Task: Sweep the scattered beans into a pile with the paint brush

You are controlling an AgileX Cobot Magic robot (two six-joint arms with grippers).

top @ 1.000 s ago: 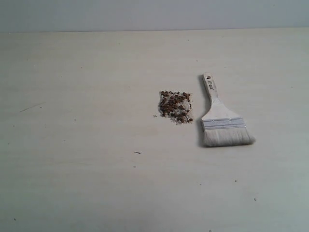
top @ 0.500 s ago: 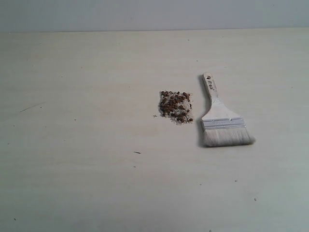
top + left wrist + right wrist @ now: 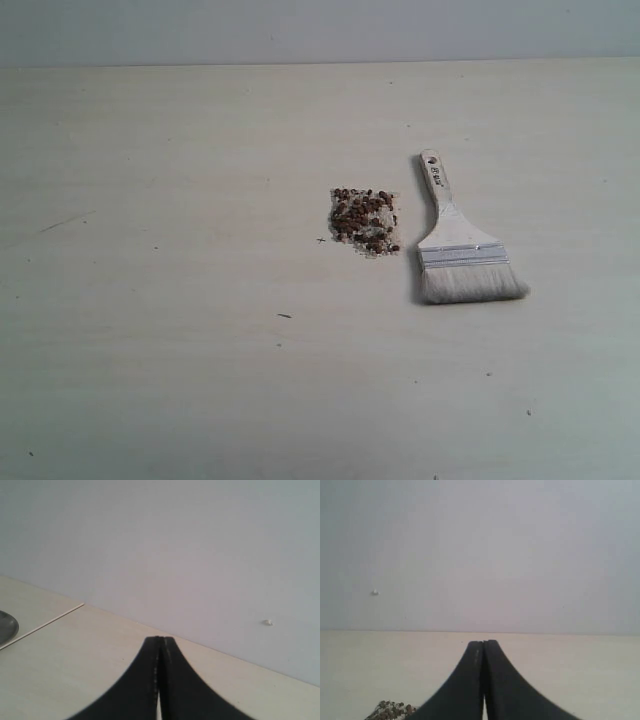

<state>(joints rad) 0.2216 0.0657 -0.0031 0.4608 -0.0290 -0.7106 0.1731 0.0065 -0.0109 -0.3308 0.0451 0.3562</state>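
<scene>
Pale bench (image 3: 150,380): we see a cream, faintly grained surface carrying everything, dotted with a few dark specks, with one short sliver (image 3: 285,316) lying near the middle.
Pile (image 3: 364,222): we find it a little right of centre in the exterior view, a compact, roughly square heap resting straight on the bench.
Beans (image 3: 350,212): small, round and dark reddish-brown, they are gathered in the pile and mixed with whitish grains (image 3: 375,238).
Paint brush (image 3: 455,245): it lies flat on the bench just beside the pile, on its right and apart from it. The handle points toward the far wall and the pale bristles (image 3: 470,283) toward the near edge, with a silver ferrule (image 3: 462,254) between them.
Writing: we make out a dark mark on the handle below its hole (image 3: 430,158) (too small for us to read).
Left end effector (image 3: 159,640): its two black fingers are pressed together with nothing between them, facing the wall (image 3: 200,555) over the bench.
Right end effector (image 3: 483,643): likewise closed and empty, with its fingers meeting along a thin seam.
Exterior view alone: we get the brush and the whole pile here.
Left wrist view alone: a dark rounded rim (image 3: 6,625) sits on the bench at the picture's edge (we cannot tell what it is or what it holds), and a thin pale strip (image 3: 45,624) runs across the surface.
Right wrist view alone: one corner of the pile shows beside the closed fingers.
Both wrist views: a small white speck (image 3: 268,622) marks the wall.
</scene>
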